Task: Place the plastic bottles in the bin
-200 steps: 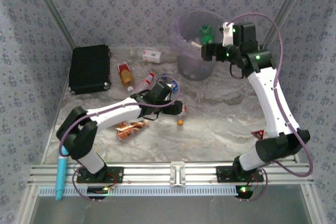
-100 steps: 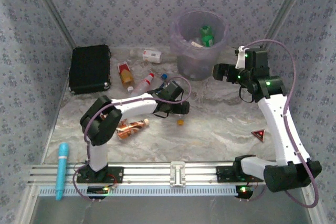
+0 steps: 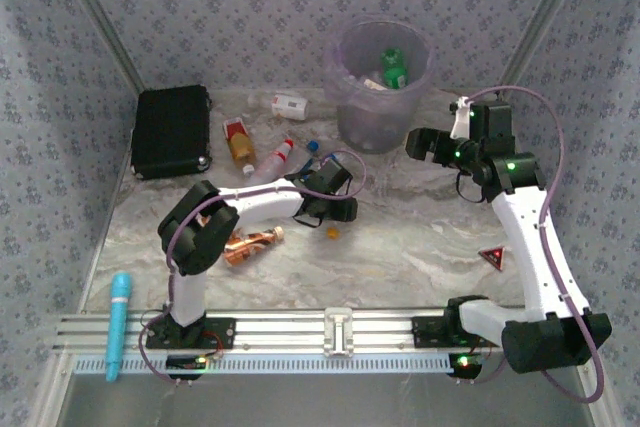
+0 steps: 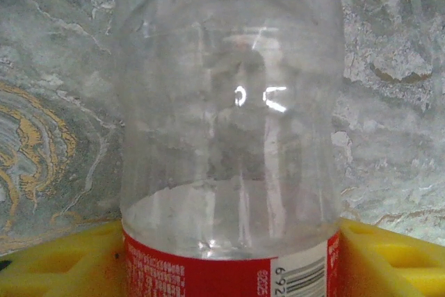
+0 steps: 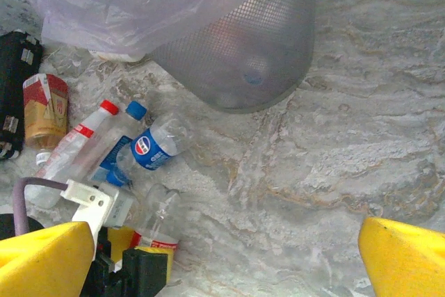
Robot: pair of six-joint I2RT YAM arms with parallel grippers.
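- At mid-table, the left gripper (image 3: 338,210) appears clamped on a clear red-labelled bottle (image 4: 229,137) lying on the table (image 3: 420,237).
- The right gripper (image 3: 416,142) hangs spread wide, just right of the bin (image 3: 365,125).
- A green bottle (image 3: 393,67) lies inside.

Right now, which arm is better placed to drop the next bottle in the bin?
Left. The left fingers sit against both sides of the clear red-label bottle, so it only needs lifting and carrying. The right fingers stand wide open and empty near the bin.
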